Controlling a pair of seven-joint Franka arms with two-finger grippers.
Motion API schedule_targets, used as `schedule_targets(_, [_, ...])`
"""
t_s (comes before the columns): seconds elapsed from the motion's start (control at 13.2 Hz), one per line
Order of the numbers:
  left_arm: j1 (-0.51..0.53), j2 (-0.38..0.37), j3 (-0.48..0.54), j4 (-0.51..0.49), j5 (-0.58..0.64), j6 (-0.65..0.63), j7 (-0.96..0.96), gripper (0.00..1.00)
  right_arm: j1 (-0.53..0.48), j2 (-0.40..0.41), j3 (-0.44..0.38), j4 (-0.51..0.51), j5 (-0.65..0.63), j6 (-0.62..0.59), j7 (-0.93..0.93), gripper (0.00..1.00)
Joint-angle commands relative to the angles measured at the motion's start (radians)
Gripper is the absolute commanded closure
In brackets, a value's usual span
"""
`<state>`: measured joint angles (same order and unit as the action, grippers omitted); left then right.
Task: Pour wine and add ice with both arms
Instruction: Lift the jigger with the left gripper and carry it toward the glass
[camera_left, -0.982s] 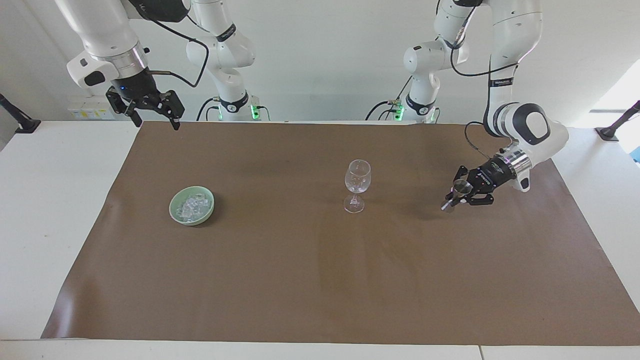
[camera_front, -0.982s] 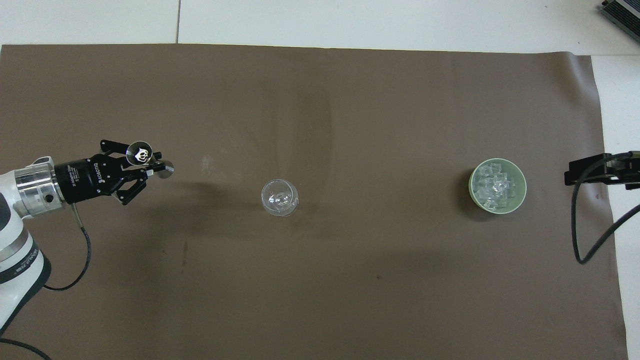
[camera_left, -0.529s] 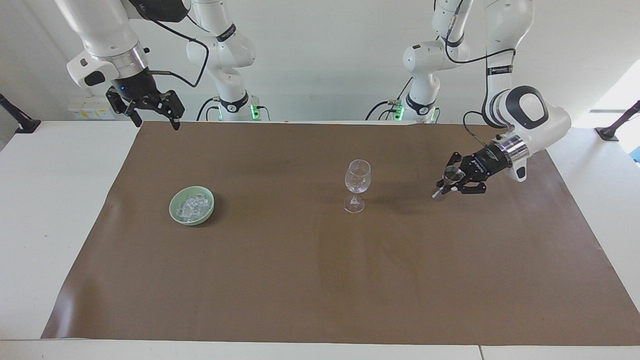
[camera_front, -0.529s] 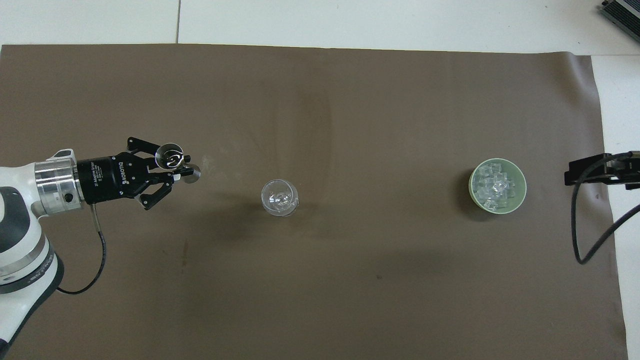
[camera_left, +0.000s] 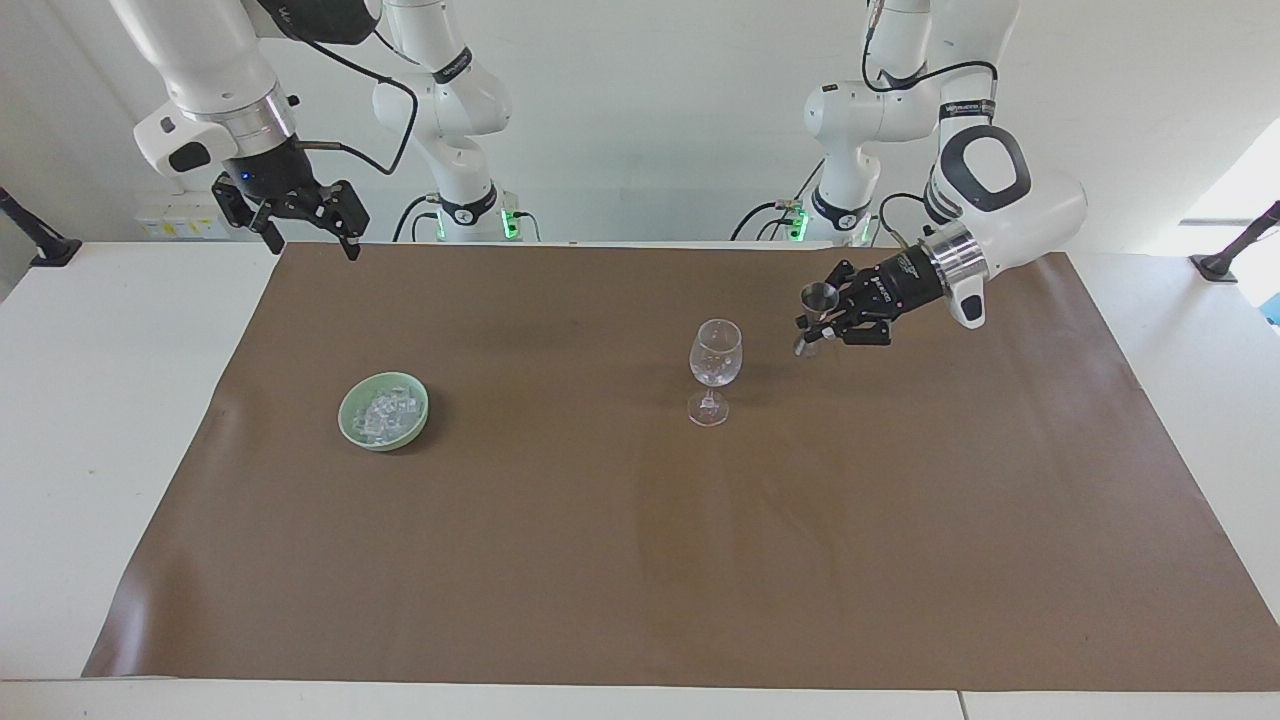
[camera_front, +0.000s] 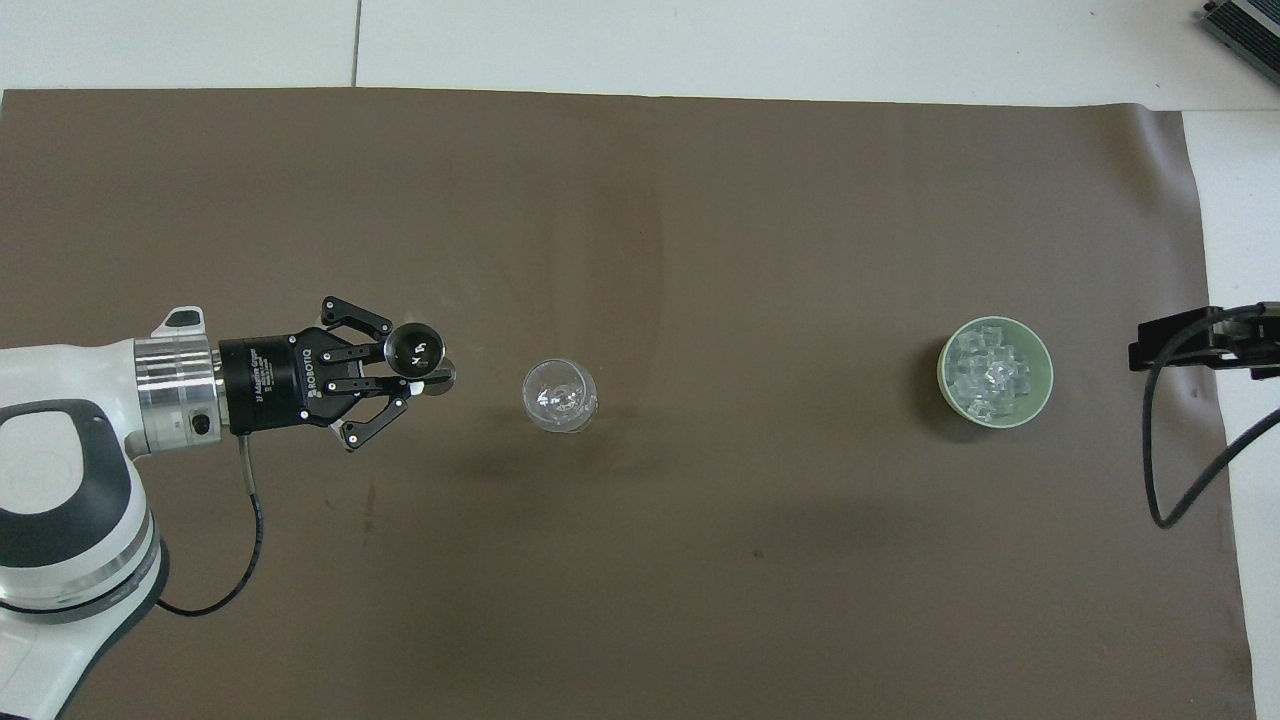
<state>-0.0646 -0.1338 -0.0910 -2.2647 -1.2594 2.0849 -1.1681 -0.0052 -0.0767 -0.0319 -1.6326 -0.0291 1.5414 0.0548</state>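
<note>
steel jigger (camera_left: 819, 297) seemingly clamped in left gripper (camera_left: 822, 322) beside wine glass (camera_left: 715, 352).

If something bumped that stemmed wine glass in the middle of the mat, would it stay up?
Probably not: the wine glass stands upright on a thin stem and a small round foot, so it looks top-heavy and apt to tip. It appears to be clear glass, so likely fragile and slippery. On its side it might roll.

The right gripper (camera_left: 305, 235) is mostly cut off by the edge in the overhead view; only a black bit shows. The tops of both arms run out of the facing view. The ice (camera_front: 990, 372) is too small to count. What is inside the little metal cup (camera_left: 818, 298) cannot be told.
</note>
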Motion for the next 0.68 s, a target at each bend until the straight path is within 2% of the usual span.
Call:
schedule_targets(0.0, [-0.017, -0.035, -0.021, -0.039, 0.02, 0.069, -0.022, 1.0, -0.002, -0.006, 0.003, -0.004, 0.011, -0.01, 0.014, 0.0])
schedule_targets(0.6, [-0.027, -0.029, -0.081, -0.049, 0.075, 0.21, -0.027, 1.0, -0.002, -0.008, 0.003, -0.004, 0.012, -0.01, 0.014, 0.0])
